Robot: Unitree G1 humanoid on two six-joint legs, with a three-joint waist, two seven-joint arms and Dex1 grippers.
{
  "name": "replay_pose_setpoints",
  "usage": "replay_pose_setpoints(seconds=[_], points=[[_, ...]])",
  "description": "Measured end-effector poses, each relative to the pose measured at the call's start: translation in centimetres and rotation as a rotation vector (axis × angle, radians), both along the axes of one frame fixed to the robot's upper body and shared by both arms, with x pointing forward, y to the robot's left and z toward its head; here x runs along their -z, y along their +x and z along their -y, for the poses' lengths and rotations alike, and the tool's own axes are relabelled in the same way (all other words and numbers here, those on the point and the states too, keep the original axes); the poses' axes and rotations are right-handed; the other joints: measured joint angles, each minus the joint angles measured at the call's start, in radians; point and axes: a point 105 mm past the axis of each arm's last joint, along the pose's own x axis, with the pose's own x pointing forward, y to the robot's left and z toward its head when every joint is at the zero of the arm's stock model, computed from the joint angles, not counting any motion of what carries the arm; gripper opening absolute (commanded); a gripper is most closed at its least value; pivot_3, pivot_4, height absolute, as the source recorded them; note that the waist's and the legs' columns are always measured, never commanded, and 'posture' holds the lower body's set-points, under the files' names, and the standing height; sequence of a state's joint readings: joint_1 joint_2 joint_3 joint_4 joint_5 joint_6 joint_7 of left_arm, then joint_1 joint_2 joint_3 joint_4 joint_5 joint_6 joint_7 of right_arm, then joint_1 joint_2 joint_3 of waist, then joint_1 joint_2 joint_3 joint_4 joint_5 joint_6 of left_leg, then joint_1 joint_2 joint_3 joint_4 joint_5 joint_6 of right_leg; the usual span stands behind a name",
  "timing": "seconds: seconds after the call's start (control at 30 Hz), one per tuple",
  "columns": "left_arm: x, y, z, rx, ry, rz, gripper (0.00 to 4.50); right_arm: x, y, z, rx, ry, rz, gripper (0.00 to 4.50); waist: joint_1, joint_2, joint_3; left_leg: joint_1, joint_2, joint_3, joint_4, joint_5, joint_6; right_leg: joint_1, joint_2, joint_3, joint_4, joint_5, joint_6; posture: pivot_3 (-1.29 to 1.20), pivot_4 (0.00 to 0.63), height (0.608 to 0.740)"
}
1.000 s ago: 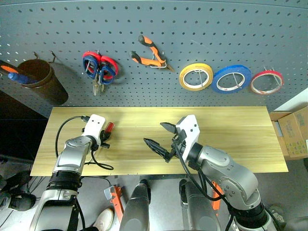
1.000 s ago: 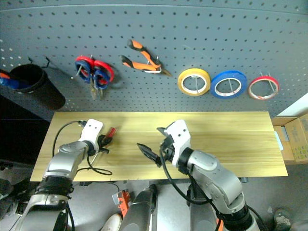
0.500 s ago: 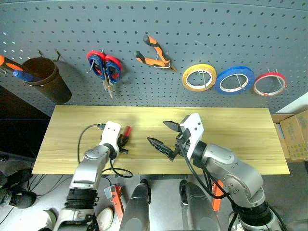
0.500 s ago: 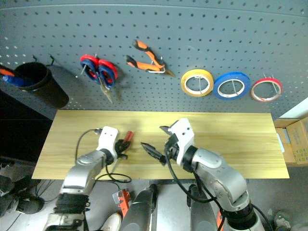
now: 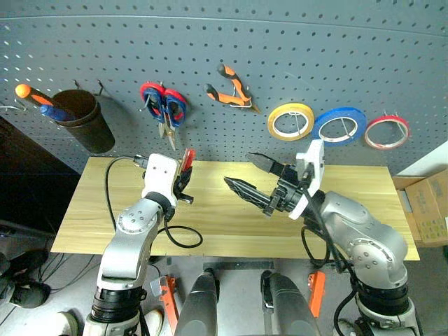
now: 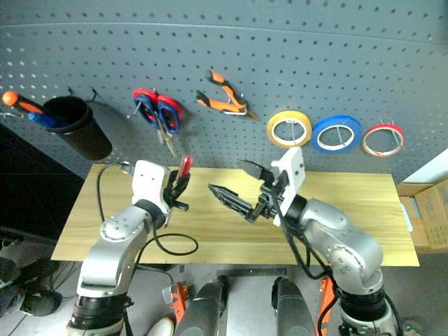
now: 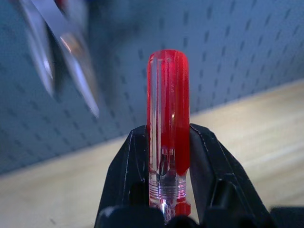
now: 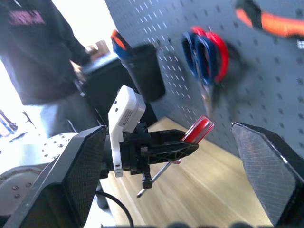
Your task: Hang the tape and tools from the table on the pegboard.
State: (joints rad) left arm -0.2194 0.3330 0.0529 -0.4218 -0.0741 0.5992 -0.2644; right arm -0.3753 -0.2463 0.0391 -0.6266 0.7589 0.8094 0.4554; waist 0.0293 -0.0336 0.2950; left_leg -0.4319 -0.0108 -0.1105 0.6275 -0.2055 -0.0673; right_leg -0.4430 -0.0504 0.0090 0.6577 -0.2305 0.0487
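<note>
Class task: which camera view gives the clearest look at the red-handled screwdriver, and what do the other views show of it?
The left wrist view: the red-handled screwdriver stands close up, clamped between the left gripper's fingers. The two eye views show its handle small, above the table. The right wrist view shows it from the side, handle and thin shaft.

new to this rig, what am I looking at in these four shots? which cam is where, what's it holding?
A two-armed humanoid robot faces a light wooden table below a dark grey pegboard.

The two wide shots come from a stereo camera in its head, looking down over both arms. The other two come from a camera on each wrist, looking along that gripper's black fingers.

The left gripper is shut on a slim red-handled screwdriver, held up toward the board. The right gripper is open and empty.

Hanging on the board: red-handled scissors, orange-and-black pliers, yellow, blue and red tape rolls, and a dark cup of tools. A person stands behind in the right wrist view.
</note>
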Motion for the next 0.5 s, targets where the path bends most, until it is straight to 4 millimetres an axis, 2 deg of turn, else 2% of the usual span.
replay_pose_setpoints(seconds=[0.23,0.4,0.5], points=[[-6.8,-1.6,1.9,0.077,0.002,0.249,0.81,-3.1,-0.3,-0.1,-0.078,0.098,0.020,4.50,0.007,-0.001,-0.029,0.002,-0.001,0.000,0.001,0.002,-0.003,0.002,0.005,0.000,0.000,0.004,-0.003,0.23,0.130,0.740],[-10.5,-1.5,2.1,0.073,0.004,0.375,0.81,-5.1,0.5,-0.3,-0.065,0.156,0.034,4.50,0.023,-0.001,-0.050,0.006,0.005,0.000,0.001,0.003,-0.005,0.004,0.013,0.001,0.001,0.005,-0.004,0.24,0.107,0.740],[-13.7,-1.3,2.1,0.057,0.001,0.476,0.81,-6.2,1.1,-0.5,-0.049,0.191,0.045,4.50,0.030,-0.001,-0.058,0.007,0.006,0.000,0.001,0.006,-0.008,0.004,0.014,0.002,0.002,0.006,-0.004,0.24,0.096,0.740]])
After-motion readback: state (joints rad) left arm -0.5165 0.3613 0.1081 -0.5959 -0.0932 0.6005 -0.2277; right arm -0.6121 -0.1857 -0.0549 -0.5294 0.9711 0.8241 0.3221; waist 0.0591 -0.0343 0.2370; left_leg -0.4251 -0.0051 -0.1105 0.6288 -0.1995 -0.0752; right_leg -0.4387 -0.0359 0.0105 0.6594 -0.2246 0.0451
